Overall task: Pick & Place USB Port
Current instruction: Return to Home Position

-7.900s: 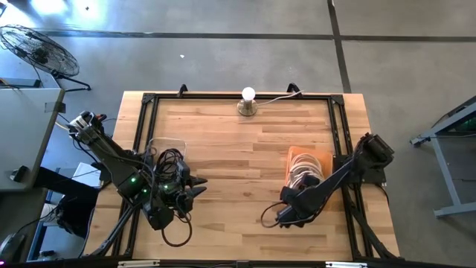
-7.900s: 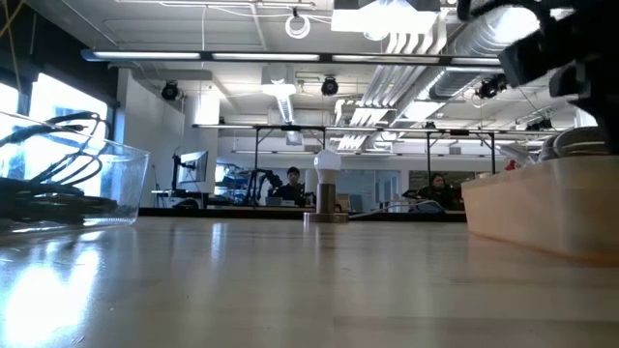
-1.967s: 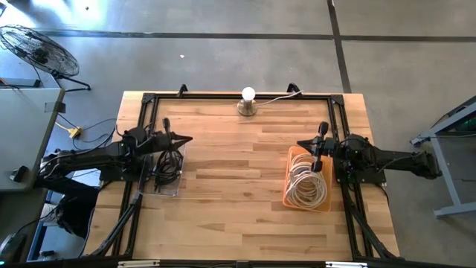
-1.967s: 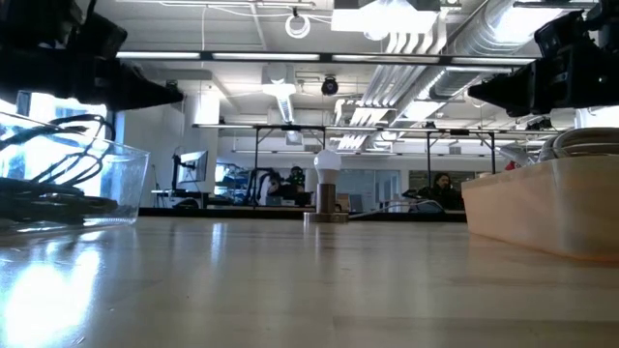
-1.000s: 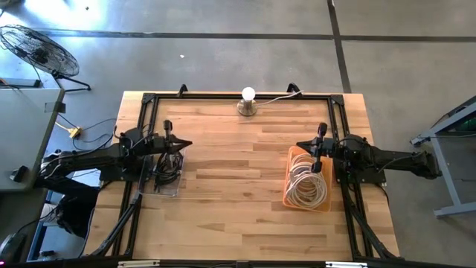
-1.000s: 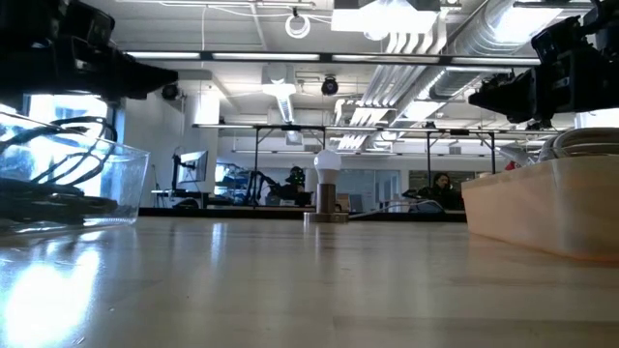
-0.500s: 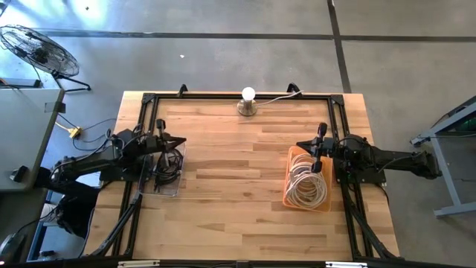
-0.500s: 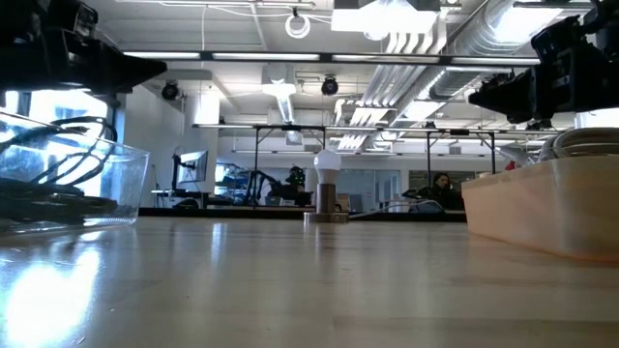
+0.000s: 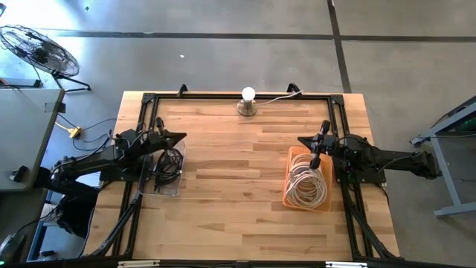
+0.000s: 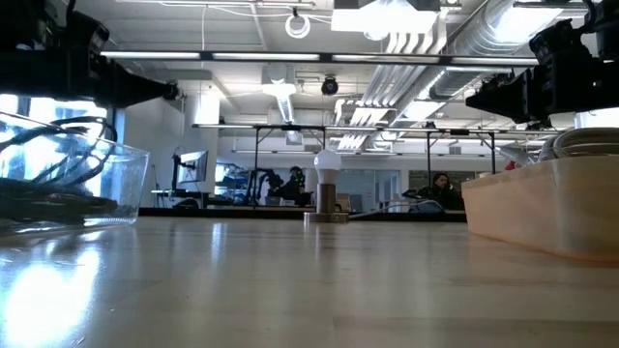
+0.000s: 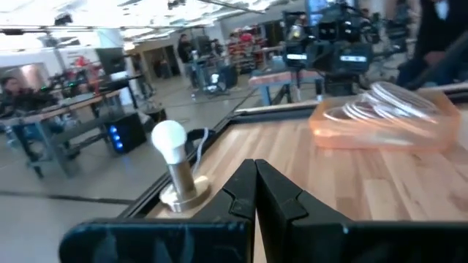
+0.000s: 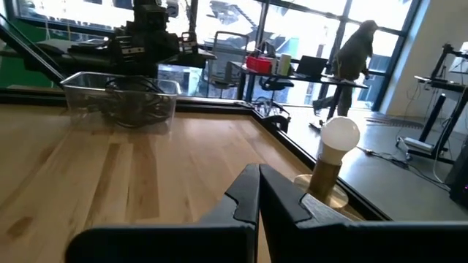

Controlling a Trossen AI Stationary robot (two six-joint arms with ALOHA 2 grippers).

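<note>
From my seat the sorting looks done, and I read both arms as parked rather than working. The left gripper [image 9: 177, 138] hangs above the upper end of the transparent bin [image 9: 168, 192] at the left of the high view, its fingers [image 11: 241, 191] pressed together with nothing between them. The right gripper [image 9: 305, 141] mirrors it at the right, just over the upper rim of the orange bin [image 9: 288, 179], equally closed and empty in its wrist view. The black USB cable [image 9: 169, 160] lies tangled inside the transparent bin, and a pale coiled cable [image 9: 306, 187] fills the orange one, so I judge nothing is left to carry. I take the folded, inward-pointing pose as home: arms tucked along the black frame rails [image 9: 201, 94], tips shut so no finger snags a loop. Between the bins the bare table [image 9: 230, 186] is wide open, with only the bulb lamp [image 9: 248, 95] at upper centre by the back rail. If I had to move again, I'd lift straight up first, since each gripper sits near its bin's wall and cable loops seem to rise above the clear rim.
</note>
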